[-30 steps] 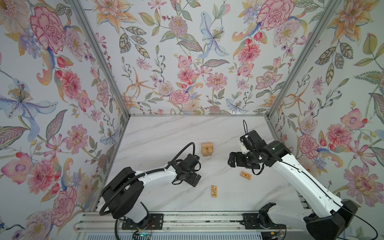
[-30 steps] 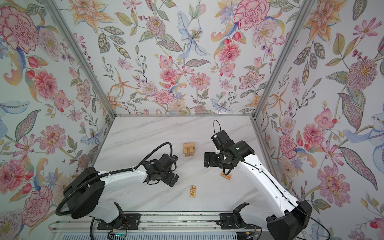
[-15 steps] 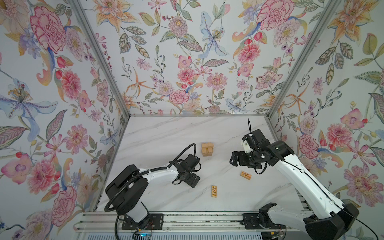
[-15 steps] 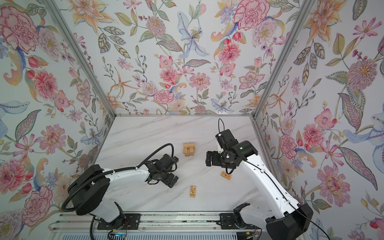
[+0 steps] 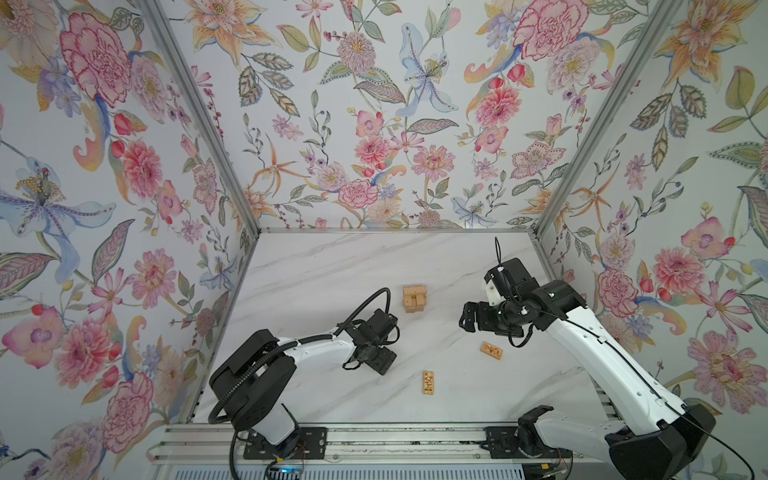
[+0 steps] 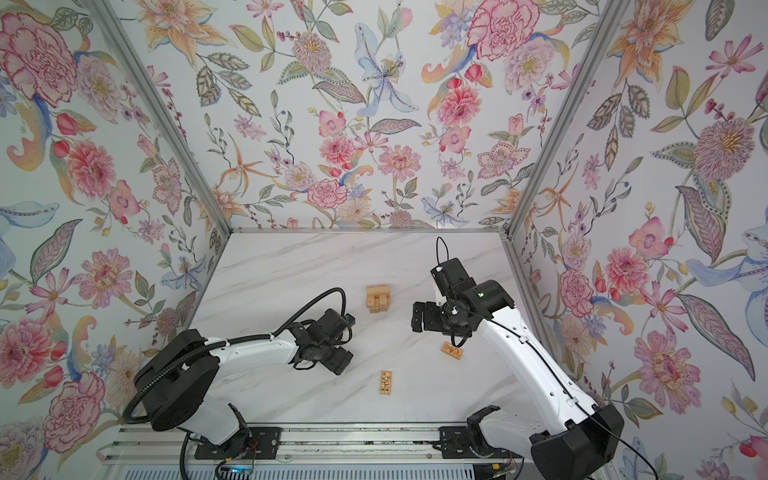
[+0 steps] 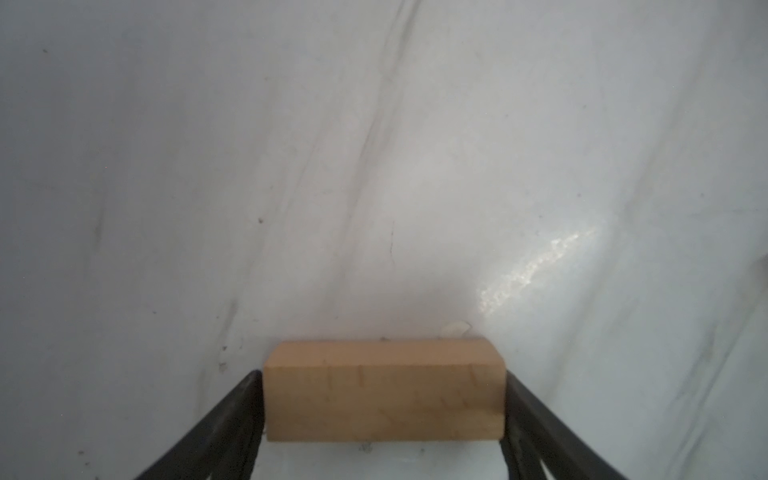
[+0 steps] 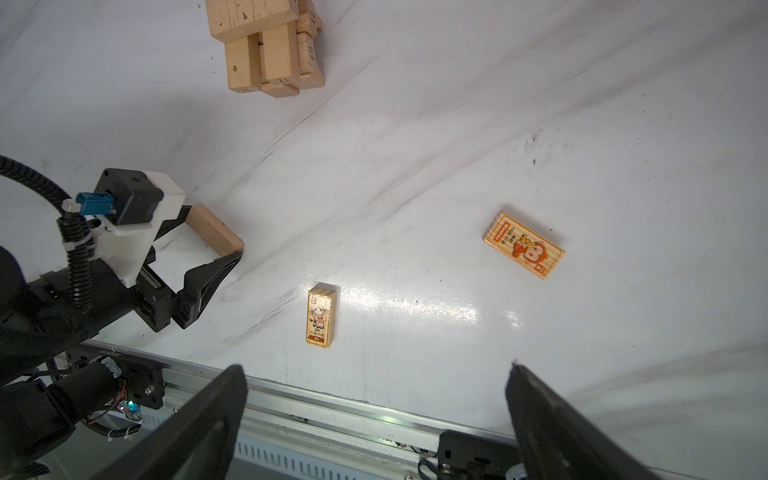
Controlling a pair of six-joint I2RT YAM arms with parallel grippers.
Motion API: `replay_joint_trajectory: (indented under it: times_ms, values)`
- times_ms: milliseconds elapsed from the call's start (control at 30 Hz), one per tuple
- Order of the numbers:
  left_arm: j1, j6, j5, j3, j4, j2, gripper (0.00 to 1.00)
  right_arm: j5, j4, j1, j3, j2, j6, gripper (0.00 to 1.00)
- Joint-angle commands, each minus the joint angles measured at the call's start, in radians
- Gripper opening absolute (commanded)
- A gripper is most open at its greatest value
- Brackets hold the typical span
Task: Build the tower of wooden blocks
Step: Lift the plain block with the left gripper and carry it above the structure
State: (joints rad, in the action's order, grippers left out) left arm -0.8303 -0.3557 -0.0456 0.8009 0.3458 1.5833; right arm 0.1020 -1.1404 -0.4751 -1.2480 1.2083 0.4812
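While the left gripper [image 7: 384, 374] is pressing its fingers against both ends of a plain wood block [image 7: 384, 403] lying on the marble counter [image 5: 332, 270], the right gripper [image 8: 375, 368] is hanging wide open and empty above the counter. In both top views the tower [image 5: 414, 298] [image 6: 378, 298] is standing further back, between the two arms and apart from both. Two printed blocks are lying flat nearer the front rail [image 5: 374, 440]: the ox block [image 5: 428, 382] near the left gripper, the monkey block [image 5: 491, 350] just beside the right arm's wrist.
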Motion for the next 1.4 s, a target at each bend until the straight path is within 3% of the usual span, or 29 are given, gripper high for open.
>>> replay_joint_trajectory:
  times_ms: [0,100,300,700,1067,1367]
  values:
    - [0.008,-0.005,0.008,0.013,0.013,0.002,0.75,0.009,-0.01,0.01,-0.011,0.012,-0.02,0.99]
    - [0.008,-0.037,-0.009,0.036,0.02,0.001,0.66,0.007,-0.012,0.013,-0.007,0.008,-0.022,0.99]
    - [0.009,-0.171,-0.007,0.164,0.099,0.03,0.64,-0.007,-0.01,0.032,-0.005,-0.003,-0.026,0.99]
    - [0.006,-0.408,0.098,0.681,0.39,0.279,0.63,-0.054,-0.004,0.103,-0.003,-0.015,-0.065,0.99]
    - [0.006,-0.525,0.149,0.953,0.523,0.464,0.64,-0.054,0.038,0.191,0.046,-0.061,-0.091,0.99]
    - [0.007,-0.556,0.21,1.216,0.673,0.623,0.66,0.032,0.075,0.33,0.086,-0.066,-0.17,0.99]
